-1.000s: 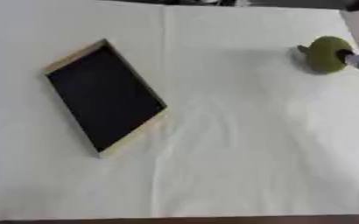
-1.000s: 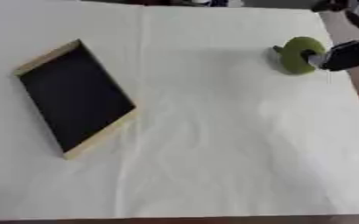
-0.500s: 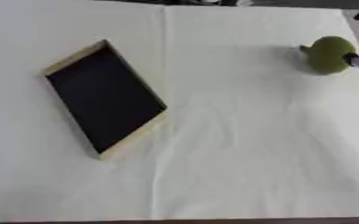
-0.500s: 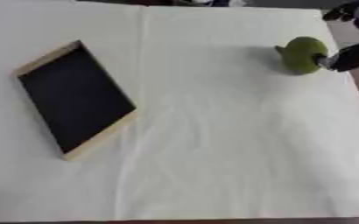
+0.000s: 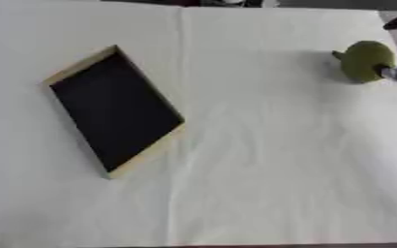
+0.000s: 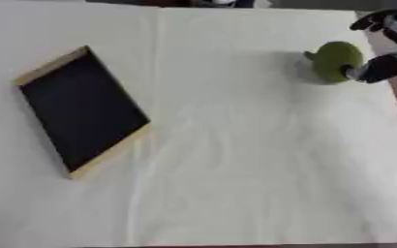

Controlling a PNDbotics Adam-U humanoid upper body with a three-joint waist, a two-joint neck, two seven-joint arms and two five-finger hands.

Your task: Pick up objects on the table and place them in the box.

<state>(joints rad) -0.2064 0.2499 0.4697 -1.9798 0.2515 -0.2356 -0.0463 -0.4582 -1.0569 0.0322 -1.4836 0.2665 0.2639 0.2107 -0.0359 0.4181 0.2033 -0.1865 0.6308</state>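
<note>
Right robot hand (image 6: 383, 66) at far right edge, one finger touching green round object (image 6: 335, 60); whether it grips, unclear. Shallow black-lined box (image 6: 82, 109) with pale wooden rim lies askew at left, well apart, on white-covered desk (image 6: 236, 169)

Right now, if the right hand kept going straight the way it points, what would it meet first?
The right hand points toward the view's left and already seems to touch the round olive-green object; that comes first. Past it lies only the white cloth-covered table, though depth is unclear.
</note>
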